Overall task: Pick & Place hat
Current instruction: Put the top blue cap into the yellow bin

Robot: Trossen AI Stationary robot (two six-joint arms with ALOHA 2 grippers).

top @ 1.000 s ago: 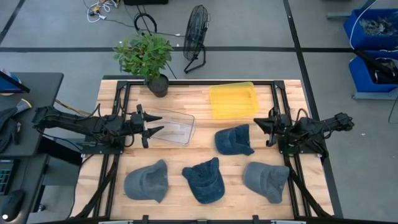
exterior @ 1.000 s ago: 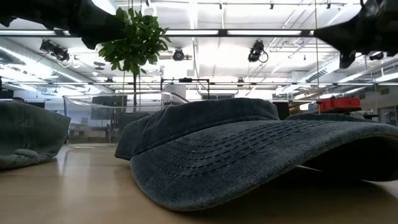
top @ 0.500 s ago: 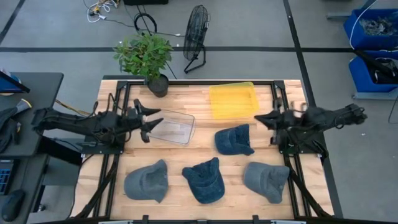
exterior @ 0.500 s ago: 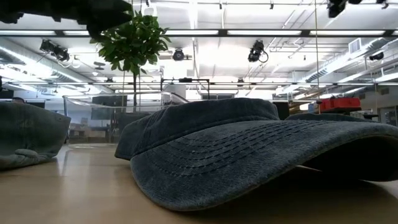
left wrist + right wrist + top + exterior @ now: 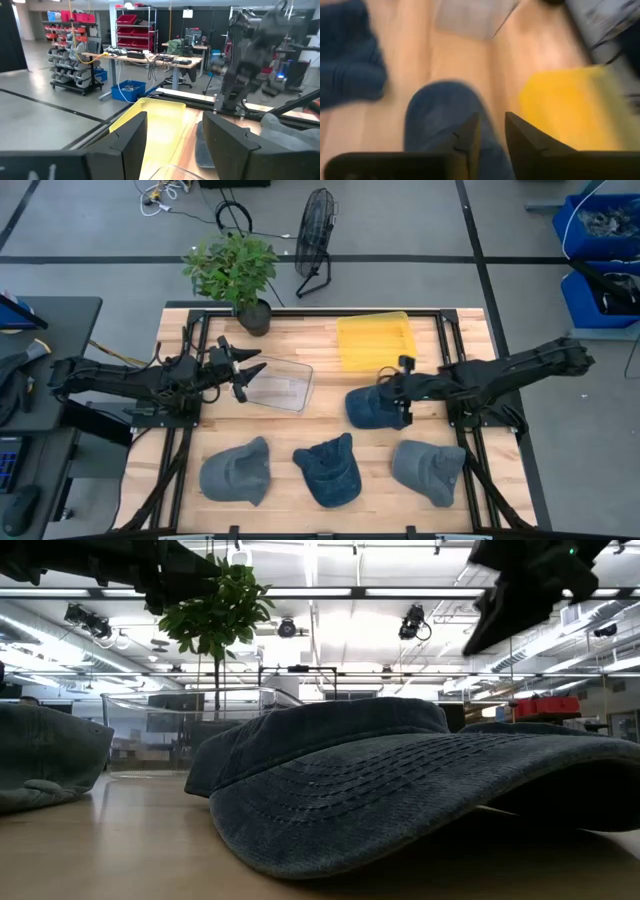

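High view: right gripper (image 5: pixel 392 392) hangs over the dark blue denim cap (image 5: pixel 376 406) lying at table centre-right, just at 6 o'clock of the yellow plastic tray (image 5: pixel 375 340). Judgement: approach step; come straight down on the crown ridge, pinch fabric, not brim. Left gripper (image 5: pixel 240 372) waits w/ fingers spread at the 9 o'clock edge of the clear plastic bin (image 5: pixel 277 384). Three other denim caps sit along the near edge.

Low view: a cap brim fills the frame; arms overhead only.

Left wrist view: fingers apart, nothing held; tray ahead.

Right wrist view: fingers a narrow gap apart, unloaded, cap (image 5: pixel 445 120) directly below, tray (image 5: pixel 565 107) beside it.

No readable labels or writing anywhere.
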